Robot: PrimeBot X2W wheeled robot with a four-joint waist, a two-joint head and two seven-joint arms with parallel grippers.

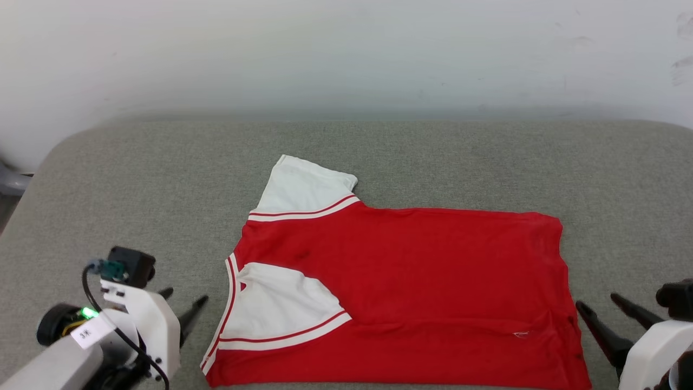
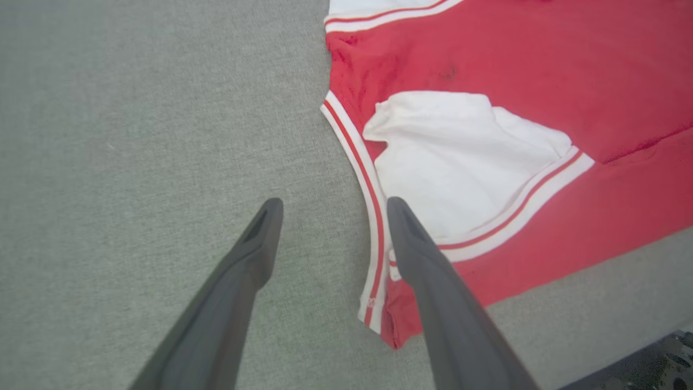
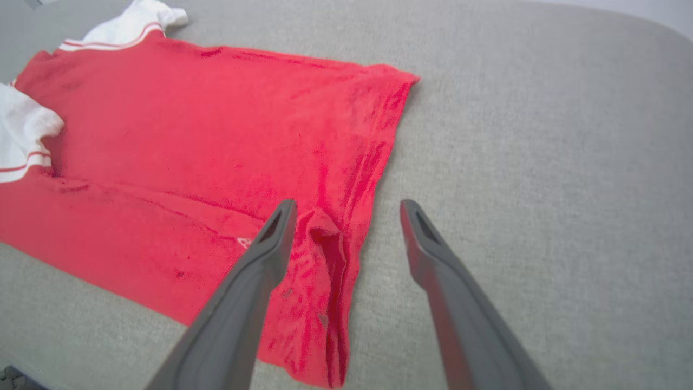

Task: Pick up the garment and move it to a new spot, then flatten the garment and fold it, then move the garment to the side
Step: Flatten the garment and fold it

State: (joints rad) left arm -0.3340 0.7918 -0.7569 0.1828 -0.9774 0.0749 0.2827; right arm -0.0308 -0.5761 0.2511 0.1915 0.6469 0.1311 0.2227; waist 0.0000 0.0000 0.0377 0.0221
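Note:
The garment (image 1: 411, 271) is a red shirt lying flat on the grey padded surface (image 1: 162, 179), folded lengthwise, collar to the left and hem to the right. One white sleeve (image 1: 284, 309) is folded onto the red body, and the other (image 1: 303, 187) sticks out at the far side. My left gripper (image 1: 187, 296) is open just left of the striped collar (image 2: 373, 216), with nothing between its fingers (image 2: 334, 203). To the right of the hem, my right gripper (image 1: 596, 300) is open too; its left finger hangs over the wrinkled hem corner (image 3: 330, 254) in the right wrist view (image 3: 347, 205).
A pale wall (image 1: 346, 54) rises behind the surface. The surface has rounded far corners, and its front edge runs close under the garment (image 2: 622, 330). Bare grey fabric lies left, right and beyond the shirt.

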